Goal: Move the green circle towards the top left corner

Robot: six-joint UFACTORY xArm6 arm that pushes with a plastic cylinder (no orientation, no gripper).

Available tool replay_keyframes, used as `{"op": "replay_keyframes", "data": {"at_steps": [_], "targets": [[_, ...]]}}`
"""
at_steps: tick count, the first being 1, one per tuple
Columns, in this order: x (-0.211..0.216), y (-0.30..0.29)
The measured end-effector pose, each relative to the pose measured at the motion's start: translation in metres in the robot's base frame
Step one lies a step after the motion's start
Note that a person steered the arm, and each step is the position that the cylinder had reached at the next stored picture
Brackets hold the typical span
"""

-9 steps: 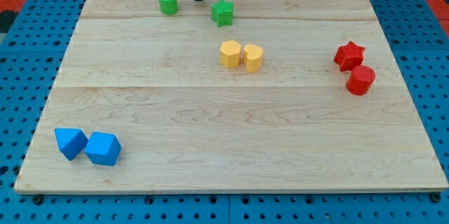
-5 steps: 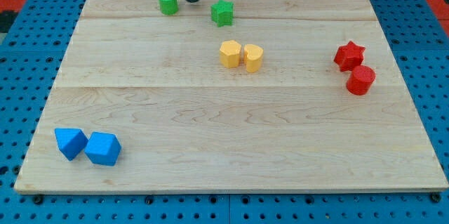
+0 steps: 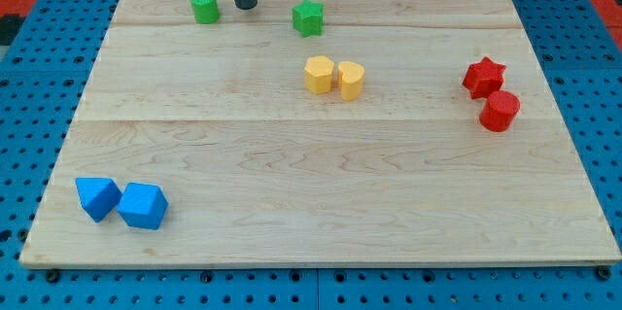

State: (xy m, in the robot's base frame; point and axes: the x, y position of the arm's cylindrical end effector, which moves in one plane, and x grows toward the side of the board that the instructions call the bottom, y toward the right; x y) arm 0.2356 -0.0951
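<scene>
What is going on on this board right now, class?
A robot arm's dark rod is sliding the green circle along the wooden board toward its top left corner. My tip sits just to the view's right of that block, with a small gap, between it and the green star. The circle lies near the top edge, not yet at the corner. Two yellow blocks, two red blocks and two blue blocks sit elsewhere in pairs.

my tip (image 3: 244, 5) sits just off the green circle (image 3: 204, 7) at its 3 o'clock, green star (image 3: 308, 17) further out that way, near the board's (image 3: 292, 155) top edge.
</scene>
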Motion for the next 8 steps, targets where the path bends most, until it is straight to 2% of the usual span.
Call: {"op": "replay_keyframes", "data": {"at_steps": [8], "targets": [[0.001,-0.070]]}}
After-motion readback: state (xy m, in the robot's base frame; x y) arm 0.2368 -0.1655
